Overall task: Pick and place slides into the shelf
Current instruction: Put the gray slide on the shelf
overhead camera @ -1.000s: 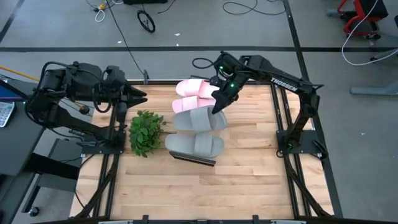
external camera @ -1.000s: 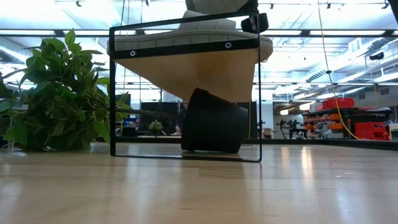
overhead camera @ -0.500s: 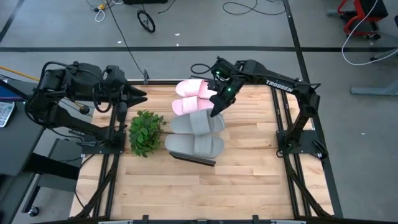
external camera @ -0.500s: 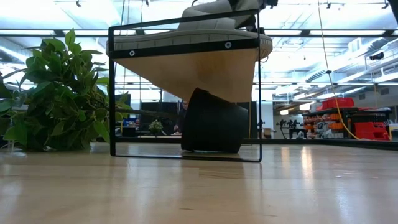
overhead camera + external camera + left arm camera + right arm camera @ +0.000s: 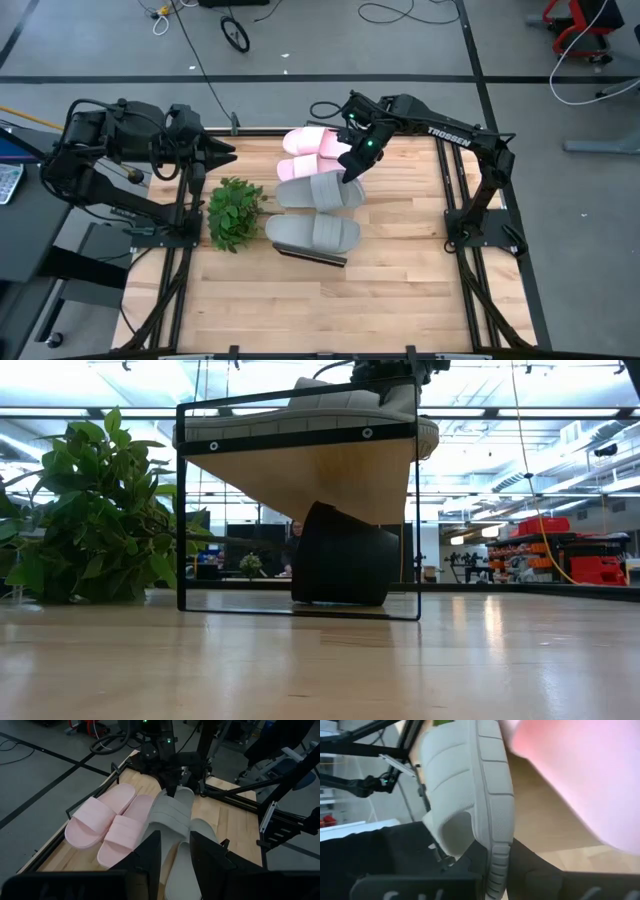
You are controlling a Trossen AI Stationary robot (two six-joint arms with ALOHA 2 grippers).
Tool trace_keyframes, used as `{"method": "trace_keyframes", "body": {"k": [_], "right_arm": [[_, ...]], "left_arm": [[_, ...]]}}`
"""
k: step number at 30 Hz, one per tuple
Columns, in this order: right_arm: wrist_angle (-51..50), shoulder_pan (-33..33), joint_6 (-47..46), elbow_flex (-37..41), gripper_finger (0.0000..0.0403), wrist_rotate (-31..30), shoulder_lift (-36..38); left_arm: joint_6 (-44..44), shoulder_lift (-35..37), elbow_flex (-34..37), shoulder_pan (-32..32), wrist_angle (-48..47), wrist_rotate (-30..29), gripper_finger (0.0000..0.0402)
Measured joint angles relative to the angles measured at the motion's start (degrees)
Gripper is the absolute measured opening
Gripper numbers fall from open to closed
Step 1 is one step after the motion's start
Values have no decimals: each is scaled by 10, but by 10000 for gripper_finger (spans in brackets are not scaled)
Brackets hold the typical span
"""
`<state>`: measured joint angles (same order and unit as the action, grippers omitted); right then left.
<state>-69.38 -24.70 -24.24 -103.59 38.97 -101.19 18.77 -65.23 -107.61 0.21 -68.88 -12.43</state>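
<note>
Slides (image 5: 315,197) are lined up on the shelf (image 5: 318,256) at frame centre, on the plank tabletop (image 5: 390,290). One grey slide's (image 5: 322,191) edge is pinched by the right gripper (image 5: 350,172). The left gripper (image 5: 225,153), parted and empty, is kept at upper left over the tabletop.

Two slides (image 5: 308,155) were pale pink and two slides (image 5: 315,213) were plain grey; the shelf (image 5: 300,470) showed light wood edged in black; the plant (image 5: 233,211) was leafy green; the bench (image 5: 400,280) was pale striped planking

Robotics lab: floor cables (image 5: 390,12), red equipment (image 5: 585,555), open ceiling
</note>
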Motion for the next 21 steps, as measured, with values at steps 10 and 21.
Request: {"method": "trace_keyframes", "body": {"k": [10, 21], "right_arm": [[-13, 0, 5, 0, 39, -42, 0], [-17, 1, -40, 0, 39, -24, 0]], "left_arm": [[-1, 0, 0, 0, 0, -10, 107], [-1, 0, 0, 0, 0, -22, 107]]}}
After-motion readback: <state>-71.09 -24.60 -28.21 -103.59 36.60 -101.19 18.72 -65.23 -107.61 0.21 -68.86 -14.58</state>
